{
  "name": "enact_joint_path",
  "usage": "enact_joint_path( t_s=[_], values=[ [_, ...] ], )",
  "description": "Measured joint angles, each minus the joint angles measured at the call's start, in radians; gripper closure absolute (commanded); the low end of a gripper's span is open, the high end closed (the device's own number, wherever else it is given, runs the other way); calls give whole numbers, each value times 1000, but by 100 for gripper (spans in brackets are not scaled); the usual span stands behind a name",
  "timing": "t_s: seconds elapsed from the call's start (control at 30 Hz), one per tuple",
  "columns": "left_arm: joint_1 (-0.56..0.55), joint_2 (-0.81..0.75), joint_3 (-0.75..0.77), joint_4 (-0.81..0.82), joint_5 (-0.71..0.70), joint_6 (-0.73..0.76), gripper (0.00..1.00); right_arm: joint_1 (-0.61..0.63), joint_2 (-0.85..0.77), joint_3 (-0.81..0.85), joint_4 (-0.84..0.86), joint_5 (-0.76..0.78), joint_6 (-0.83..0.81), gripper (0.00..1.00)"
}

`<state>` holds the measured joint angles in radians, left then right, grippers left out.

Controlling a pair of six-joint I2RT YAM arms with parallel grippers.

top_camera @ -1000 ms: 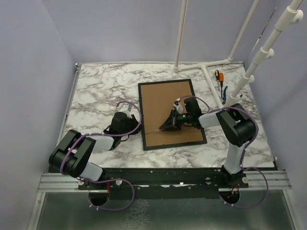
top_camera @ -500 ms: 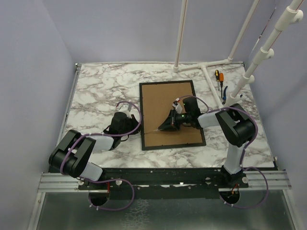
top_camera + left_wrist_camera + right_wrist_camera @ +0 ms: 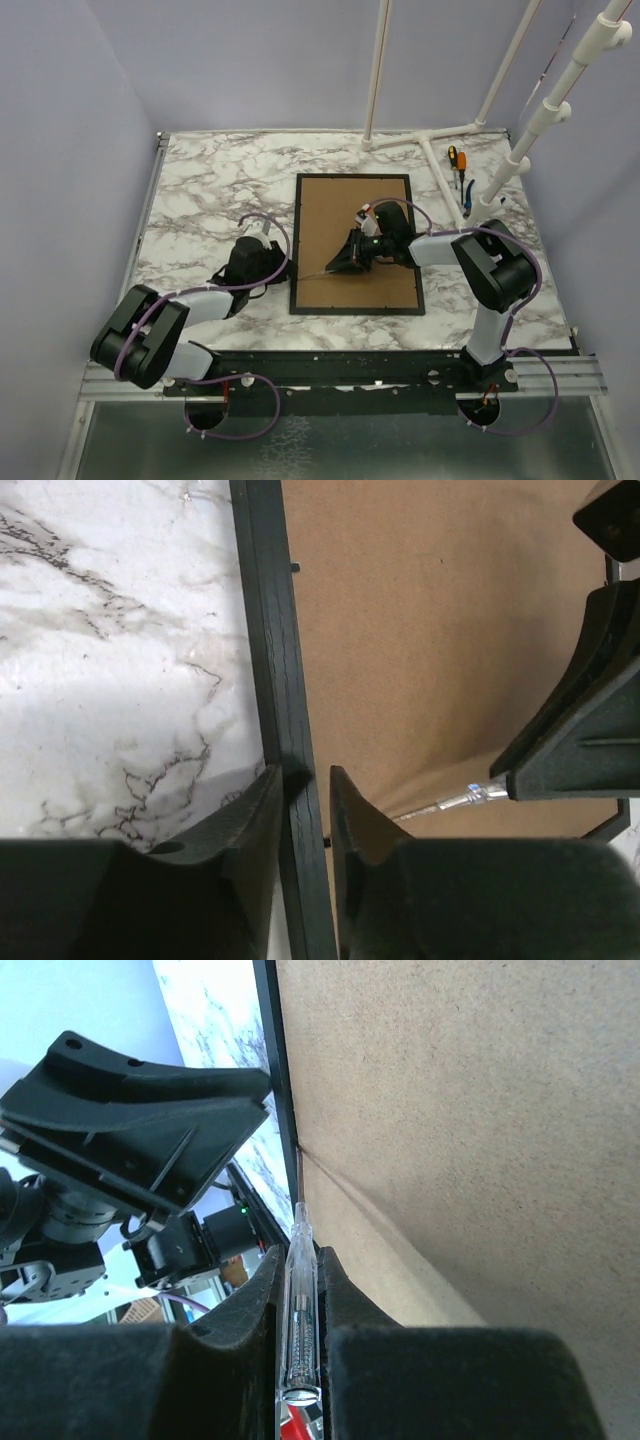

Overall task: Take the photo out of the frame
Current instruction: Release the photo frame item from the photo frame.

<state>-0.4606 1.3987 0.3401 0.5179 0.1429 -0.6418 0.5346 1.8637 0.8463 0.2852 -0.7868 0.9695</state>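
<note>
Left fingers [image 3: 250, 825] slack astride the edge of 1 frame [image 3: 272, 630], right fingers [image 3: 352, 1312] clenched on 1 slim clear tool [image 3: 299, 1305]

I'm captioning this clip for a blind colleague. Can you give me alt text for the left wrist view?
The left gripper sets its fingers either side of the black edge of the frame, which lies back-up on the marble table. At right, the right gripper holds a thin clear tool pointing toward that edge over the brown backing board.
</note>
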Motion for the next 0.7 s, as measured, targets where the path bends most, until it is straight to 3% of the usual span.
enact_joint_path(
  t_s=[0.17,0.43,0.7],
  values=[
    [-8,-158,2,-149,-39,-29,61,6,-2,0,-2,8,1,99],
    [-11,-305,9,-380,-95,-79,72,7,-2,0,-2,8,1,100],
    [-11,-280,-13,-399,-49,-113,78,7,-2,0,-2,8,1,99]
  ],
)
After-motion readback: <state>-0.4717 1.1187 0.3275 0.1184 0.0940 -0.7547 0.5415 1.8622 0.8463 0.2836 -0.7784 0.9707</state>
